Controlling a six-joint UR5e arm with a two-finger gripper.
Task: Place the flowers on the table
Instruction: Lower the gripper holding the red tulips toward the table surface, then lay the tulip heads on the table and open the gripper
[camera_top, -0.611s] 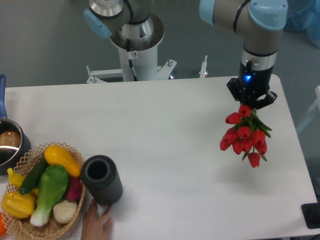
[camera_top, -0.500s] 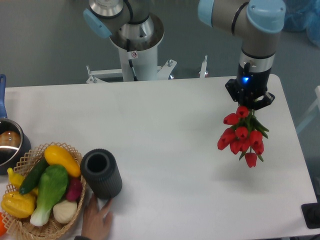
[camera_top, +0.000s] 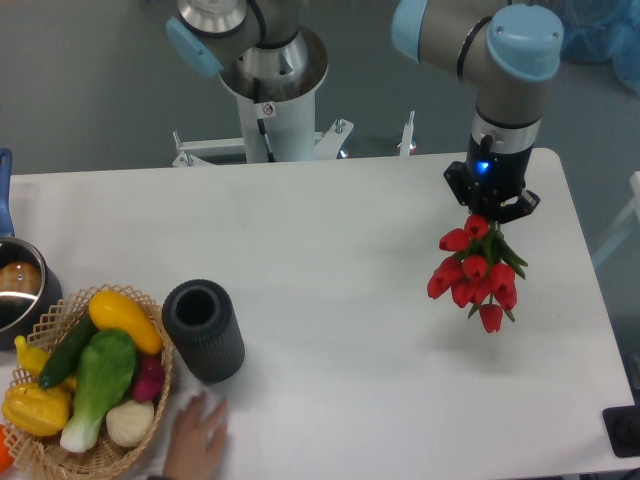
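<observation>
Now the claw (camera_top: 489, 209) is clenched on the stems of the flowers (camera_top: 471, 276), which hang blooms-down right below it over the right part of the white bench (camera_top: 330, 250), not touching the top. Versus earlier, arm and bunch have shifted slightly left. The hand (camera_top: 196, 438) has let go of the dark vase (camera_top: 204, 331), which stands beside the wicker basket (camera_top: 150, 410).
</observation>
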